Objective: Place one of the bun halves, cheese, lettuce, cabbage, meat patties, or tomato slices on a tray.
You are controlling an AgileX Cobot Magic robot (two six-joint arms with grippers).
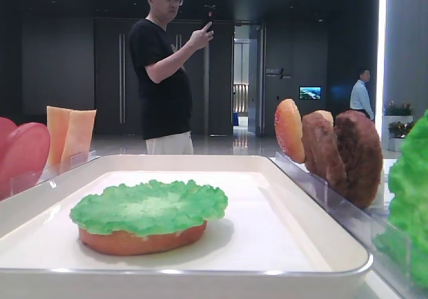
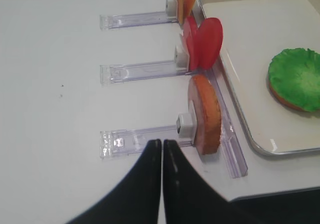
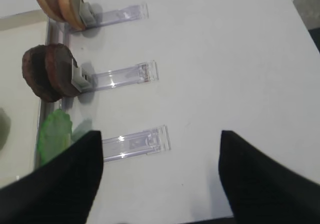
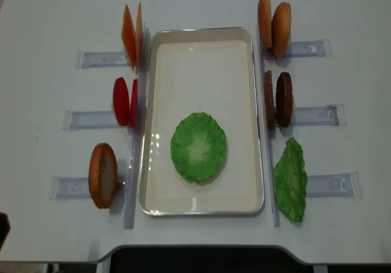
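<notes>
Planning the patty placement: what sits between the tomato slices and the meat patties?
The tray, holding the lettuce nearer its front; the overhead view shows it.

Top view. White tray at centre, holding a flat lettuce leaf toward 6 o'clock. Upright in clear holders at 9 o'clock side: cheese, tomato slices, one bun half. At 3 o'clock side: two bun halves, meat patties, one green leaf. All rest on a white table.
</notes>
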